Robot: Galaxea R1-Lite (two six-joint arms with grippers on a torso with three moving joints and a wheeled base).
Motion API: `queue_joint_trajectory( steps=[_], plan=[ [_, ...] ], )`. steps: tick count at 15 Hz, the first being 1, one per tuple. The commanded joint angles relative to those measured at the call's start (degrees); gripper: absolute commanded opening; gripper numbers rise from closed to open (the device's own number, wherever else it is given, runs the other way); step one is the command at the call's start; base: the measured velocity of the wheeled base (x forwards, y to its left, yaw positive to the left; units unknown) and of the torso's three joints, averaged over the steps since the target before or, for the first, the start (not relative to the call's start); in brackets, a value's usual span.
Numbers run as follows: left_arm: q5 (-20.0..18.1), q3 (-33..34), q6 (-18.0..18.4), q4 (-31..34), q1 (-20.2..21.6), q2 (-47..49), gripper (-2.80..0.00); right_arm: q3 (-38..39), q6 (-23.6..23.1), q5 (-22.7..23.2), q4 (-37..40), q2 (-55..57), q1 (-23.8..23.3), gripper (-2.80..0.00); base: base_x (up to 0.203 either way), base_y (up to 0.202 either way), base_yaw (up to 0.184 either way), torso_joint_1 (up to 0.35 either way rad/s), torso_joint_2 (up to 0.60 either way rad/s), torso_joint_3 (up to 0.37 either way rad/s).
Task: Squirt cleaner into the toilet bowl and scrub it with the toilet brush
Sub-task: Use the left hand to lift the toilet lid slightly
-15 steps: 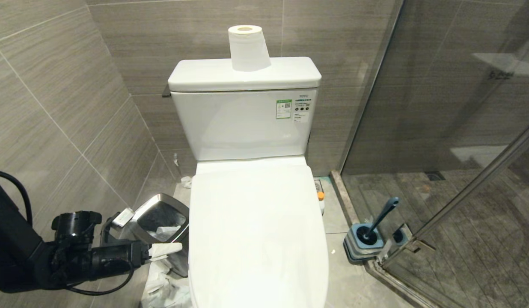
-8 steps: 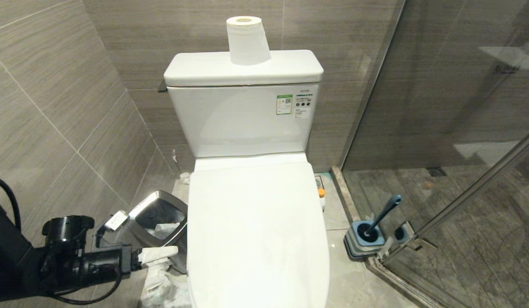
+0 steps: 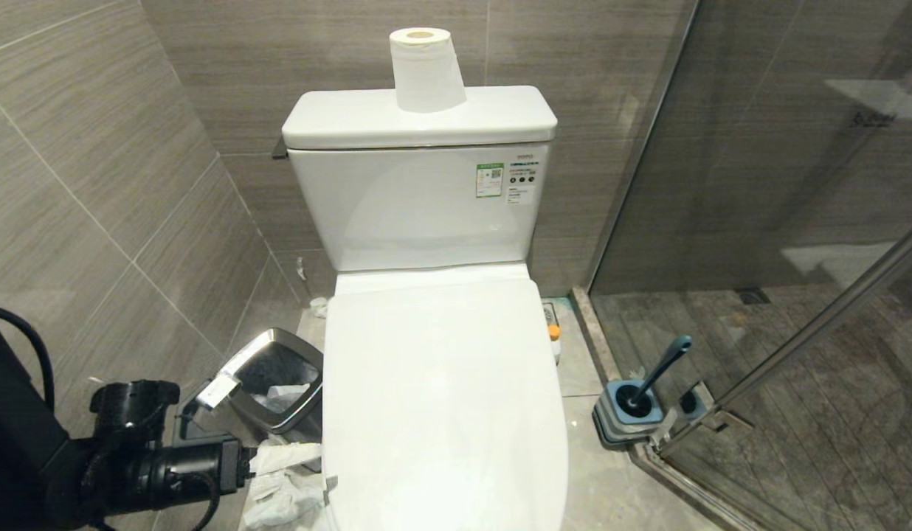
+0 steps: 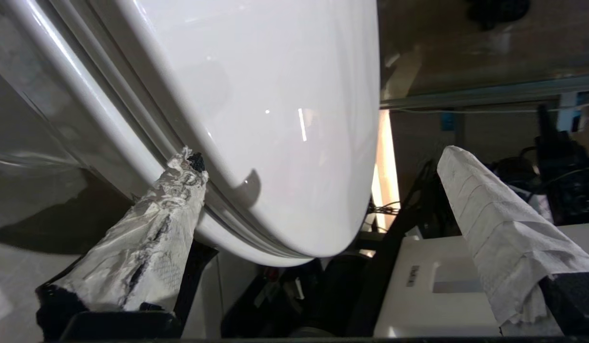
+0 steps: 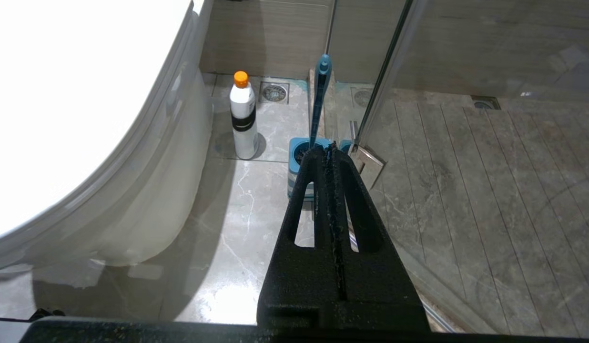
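The toilet bowl (image 3: 441, 413) has its lid down. Just beside its front edge, the left claw (image 4: 318, 190) gapes wide, one paper-wrapped finger (image 4: 180, 186) touching the rim. The right claw (image 5: 329, 155) is closed, empty. The toilet brush (image 3: 651, 380) stands in its holder by the bowl, against the shower glass.

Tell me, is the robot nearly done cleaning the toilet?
No, it's just starting. The toilet lid is down. The left gripper, open, has one finger at the lid's edge. The cleaner bottle and brush stand untouched on the floor. The right gripper is shut, empty.
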Motion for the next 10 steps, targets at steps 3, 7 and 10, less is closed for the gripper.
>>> queue_joint_trajectory(
  steps=[3, 7, 10],
  plan=[
    [1.1, -0.2, 0.0, -1.8, -1.8, 2.4, 0.00, 0.0, -0.1, 0.0, 0.0, 0.1, 0.1, -2.80, 0.000, 0.000, 0.000, 0.000, 0.00, 0.000],
    [3.4, -0.5, 0.3, -1.8, -2.7, 3.6, 0.00, 0.0, -0.1, 0.0, 0.0, 0.1, 0.0, -2.80, 0.000, 0.000, 0.000, 0.000, 0.00, 0.000],
    [3.4, -0.5, 0.3, -1.9, -3.5, 3.7, 0.00, 0.0, -0.1, 0.0, 0.0, 0.1, 0.0, -2.80, 0.000, 0.000, 0.000, 0.000, 0.00, 0.000]
  ],
)
